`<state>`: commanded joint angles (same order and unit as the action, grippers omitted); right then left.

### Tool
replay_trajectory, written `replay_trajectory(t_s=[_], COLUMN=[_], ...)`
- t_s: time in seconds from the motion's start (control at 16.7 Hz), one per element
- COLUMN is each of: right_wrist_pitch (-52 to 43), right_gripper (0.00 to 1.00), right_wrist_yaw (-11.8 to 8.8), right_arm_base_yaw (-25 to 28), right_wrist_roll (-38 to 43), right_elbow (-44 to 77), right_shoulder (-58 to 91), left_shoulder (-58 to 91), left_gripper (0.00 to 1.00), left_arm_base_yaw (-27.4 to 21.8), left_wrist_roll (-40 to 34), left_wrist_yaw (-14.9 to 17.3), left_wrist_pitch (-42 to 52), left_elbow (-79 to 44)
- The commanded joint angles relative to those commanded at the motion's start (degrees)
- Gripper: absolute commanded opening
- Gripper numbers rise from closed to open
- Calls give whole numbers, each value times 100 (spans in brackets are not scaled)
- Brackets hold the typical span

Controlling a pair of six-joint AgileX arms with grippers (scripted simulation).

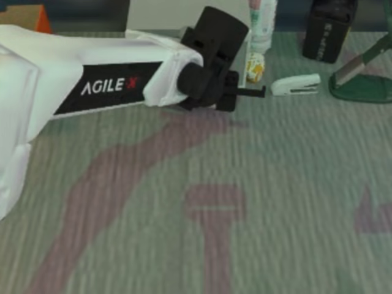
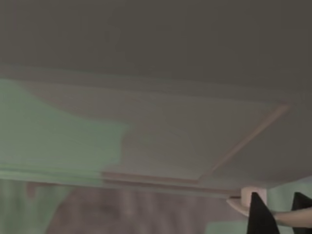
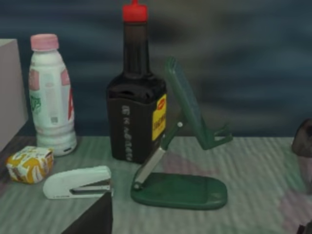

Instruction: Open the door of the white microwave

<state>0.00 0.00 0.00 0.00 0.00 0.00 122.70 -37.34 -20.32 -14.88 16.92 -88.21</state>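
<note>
Top view, left arm: I am reaching across to the far middle of the table; the left gripper (image 1: 236,92) sits low at the front of the white microwave (image 1: 171,15), which my forearm mostly hides.
Top view, why there: my guess is that the door's edge is on this side, so I come in from the left.
Top view, neighbours: a white stapler (image 1: 296,84) lies just right of the gripper, with a yellow pack (image 1: 255,66) and a milk bottle (image 1: 262,24) beyond. That is tight, and a wide swing could knock them.
Top view, right arm: not in the picture.
Left wrist view, door: the door (image 2: 156,131) fills the frame, with its greyish window close up and slanted.
Left wrist view, grip: a pale tab sits at my gripper. I cannot tell whether it is clamped.
Right wrist view, scene: the microwave's pale side is at the edge; a dark sauce bottle (image 3: 136,117) and a green stand (image 3: 180,190) stand clear of it.
Right wrist view, right gripper: its dark fingertips show at the bottom edge.
</note>
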Motion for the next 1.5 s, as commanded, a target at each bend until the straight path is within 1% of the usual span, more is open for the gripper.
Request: replay_trajectory(t_s=[0.54, 0.6, 0.96, 1.5], right_wrist_pitch=[0, 0, 0, 0], right_gripper=[100, 100, 100, 100], right_wrist_yaw=[0, 0, 0, 0], right_arm_base_yaw=[0, 0, 0, 0], right_wrist_roll=[0, 0, 0, 0], right_elbow=[0, 0, 0, 0], right_shoulder=[0, 0, 0, 0], left_shoulder=[0, 11, -174, -179], left_gripper=[0, 0, 0, 0], left_arm_base_yaw=[0, -50, 38, 46], left_wrist_roll=[0, -29, 223, 242], left_wrist_yaw=[0, 41, 176, 186], left_wrist_pitch=[0, -2, -170, -174], left_elbow=[0, -29, 265, 296])
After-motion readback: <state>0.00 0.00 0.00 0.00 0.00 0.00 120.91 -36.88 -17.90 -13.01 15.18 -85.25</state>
